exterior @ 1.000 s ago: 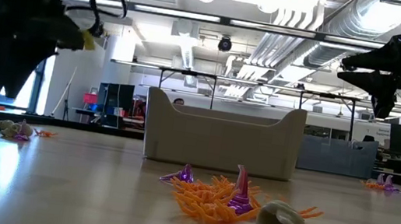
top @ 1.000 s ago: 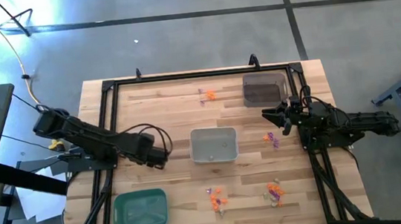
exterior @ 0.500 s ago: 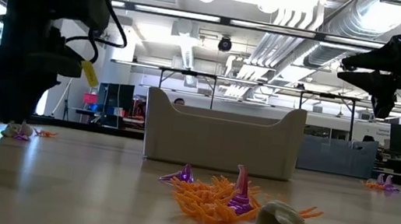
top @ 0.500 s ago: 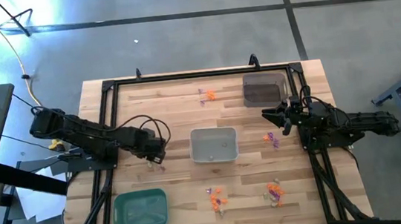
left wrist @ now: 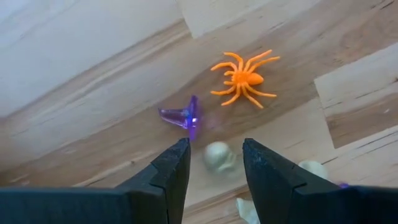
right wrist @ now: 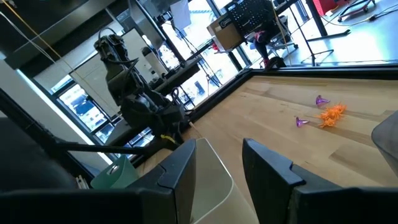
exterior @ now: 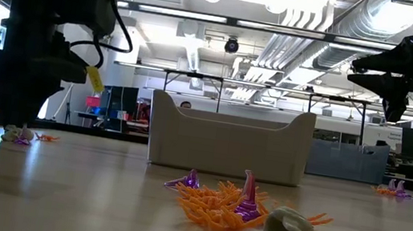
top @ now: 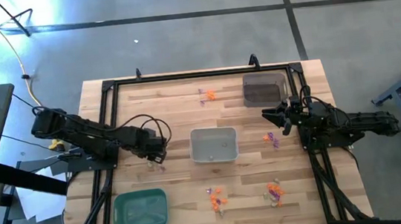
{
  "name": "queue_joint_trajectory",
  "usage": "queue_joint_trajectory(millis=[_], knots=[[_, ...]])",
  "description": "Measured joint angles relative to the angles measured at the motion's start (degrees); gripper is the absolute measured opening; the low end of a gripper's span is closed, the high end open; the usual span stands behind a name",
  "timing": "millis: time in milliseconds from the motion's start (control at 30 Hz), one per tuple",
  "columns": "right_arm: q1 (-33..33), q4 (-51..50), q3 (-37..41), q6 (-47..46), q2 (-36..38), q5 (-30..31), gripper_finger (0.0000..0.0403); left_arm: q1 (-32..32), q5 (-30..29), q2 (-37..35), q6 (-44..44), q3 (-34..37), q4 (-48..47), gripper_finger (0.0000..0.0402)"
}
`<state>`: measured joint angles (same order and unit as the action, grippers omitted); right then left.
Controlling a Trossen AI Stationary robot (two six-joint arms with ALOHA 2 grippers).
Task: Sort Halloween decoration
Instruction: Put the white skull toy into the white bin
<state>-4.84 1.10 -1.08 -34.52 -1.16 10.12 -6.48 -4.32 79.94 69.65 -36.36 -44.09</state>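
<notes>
**Left gripper low over a small trinket cluster, right gripper waiting aloft**

Left gripper: fingers parted, nothing between them, pointing down at the wooden worktop left of the grey tray. In the left wrist view a pale whitish trinket lies on the wood in the gap between the fingertips; whether they touch it, cannot tell. Just beyond it, a purple trinket and an orange spider, each apart from the fingers. Another pale piece shows beside one finger.

Low view: the left arm's dark bulk comes down close over this same cluster at the worktop's left.

Right gripper: held above the worktop on the right side, fingers apart, empty. Purple bits lie on the wood near it.

Other decoration: a mixed orange and purple heap with a pale piece at the near edge, a second heap to its right, and an orange and purple pair at the far side.

Dark tray far right; green tray near left.
</notes>
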Motion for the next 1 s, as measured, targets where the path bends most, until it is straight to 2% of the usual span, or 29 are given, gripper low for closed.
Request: queue_joint_trajectory(millis=[233,700,1000], knots=[[0.0,0.0,0.0,-0.01,0.02,0.01,0.0126,-0.32,-0.25,-0.06,0.53,-0.02,1.64,0.0113],[0.01,0.0,0.01,-0.01,0.02,-0.01,0.0126,-2.52,-0.75,-0.06,4.35,-0.09,1.48,0.005],[0.0,0.0,0.0,-0.01,0.02,-0.02,0.0126,-3.69,-1.64,0.98,5.99,-0.26,1.52,0.0053]])
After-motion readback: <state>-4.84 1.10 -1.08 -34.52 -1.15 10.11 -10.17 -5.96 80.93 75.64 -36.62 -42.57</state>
